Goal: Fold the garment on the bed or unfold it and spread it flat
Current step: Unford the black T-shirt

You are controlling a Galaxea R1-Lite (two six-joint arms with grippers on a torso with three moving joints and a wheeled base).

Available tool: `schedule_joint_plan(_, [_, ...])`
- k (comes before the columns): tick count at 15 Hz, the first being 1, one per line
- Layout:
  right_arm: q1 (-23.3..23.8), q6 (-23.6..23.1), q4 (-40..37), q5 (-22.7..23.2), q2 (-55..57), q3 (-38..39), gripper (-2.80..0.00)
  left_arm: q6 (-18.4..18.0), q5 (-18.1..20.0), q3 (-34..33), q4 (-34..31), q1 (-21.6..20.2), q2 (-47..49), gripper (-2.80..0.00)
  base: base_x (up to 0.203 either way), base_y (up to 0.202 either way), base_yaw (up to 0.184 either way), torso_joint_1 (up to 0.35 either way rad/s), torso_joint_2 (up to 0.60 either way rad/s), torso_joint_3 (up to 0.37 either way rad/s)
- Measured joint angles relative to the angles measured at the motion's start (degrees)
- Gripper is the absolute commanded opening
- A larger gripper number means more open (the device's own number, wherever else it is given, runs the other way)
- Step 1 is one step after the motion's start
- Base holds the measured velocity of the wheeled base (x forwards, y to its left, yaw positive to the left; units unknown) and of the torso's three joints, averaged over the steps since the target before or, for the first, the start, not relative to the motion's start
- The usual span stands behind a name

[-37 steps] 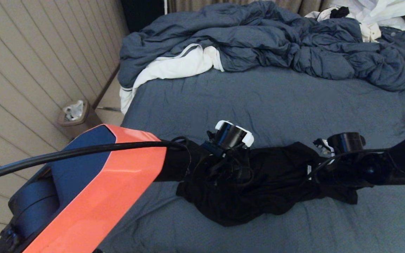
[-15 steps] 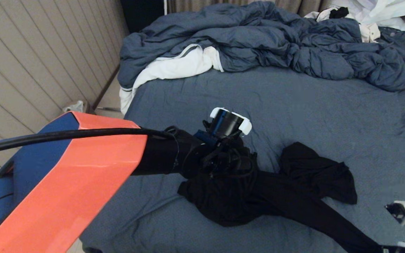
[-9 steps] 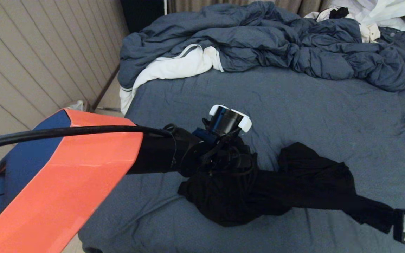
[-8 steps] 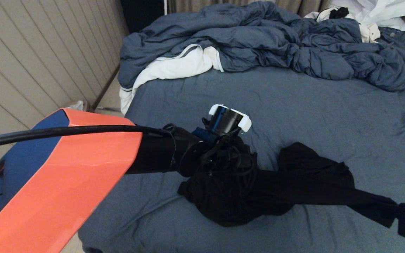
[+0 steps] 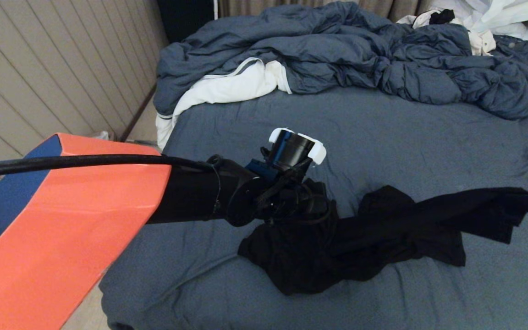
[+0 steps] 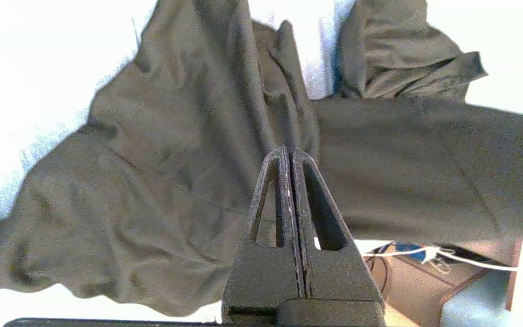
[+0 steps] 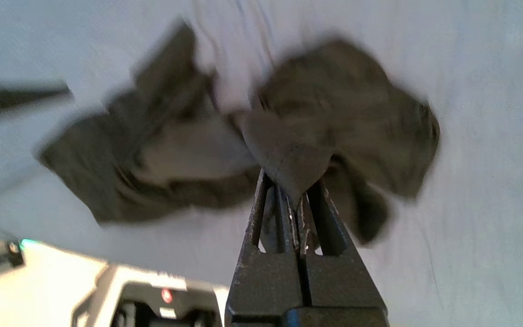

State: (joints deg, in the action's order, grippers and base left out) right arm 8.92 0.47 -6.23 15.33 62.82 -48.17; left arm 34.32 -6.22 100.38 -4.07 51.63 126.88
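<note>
Black garment [image 5: 374,238], two clamped pincers.

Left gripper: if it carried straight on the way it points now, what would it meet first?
The black garment. The left gripper, shut, has its tips on the cloth already, apparently pinching a fold; the bed lies beneath.

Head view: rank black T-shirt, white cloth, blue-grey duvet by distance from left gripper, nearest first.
1. black T-shirt: the left gripper, shut, is right at it on the bed; the right gripper holds its other end.
2. white cloth: farther up, at the bed's left edge.
3. blue-grey duvet: heaped across the far end, partly over the cloth.
</note>
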Motion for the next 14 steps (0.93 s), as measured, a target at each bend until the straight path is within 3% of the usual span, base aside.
schedule_joint_plan(3, [-5.43, 1.36, 0.09, -1.98, 7.03, -9.51, -2.80, -0.06, -0.11, -0.07, -0.02, -0.01, -1.00, -2.80, 0.000, 0.000, 0.000, 0.000, 0.00, 0.000])
schedule_joint_plan(8, [-14.81, 3.13, 0.17, -10.92, 23.17, -26.62, -2.80, -0.09, -0.17, -0.22, -0.03, -0.20, -2.58, -2.80, 0.000, 0.000, 0.000, 0.000, 0.00, 0.000])
schedule_joint_plan(14, [-21.05, 7.85, -0.22, -20.66, 43.46, -51.91, -2.80, -0.12, -0.17, -0.93, 0.05, -0.26, -3.96, -2.80, 0.000, 0.000, 0.000, 0.000, 0.00, 0.000])
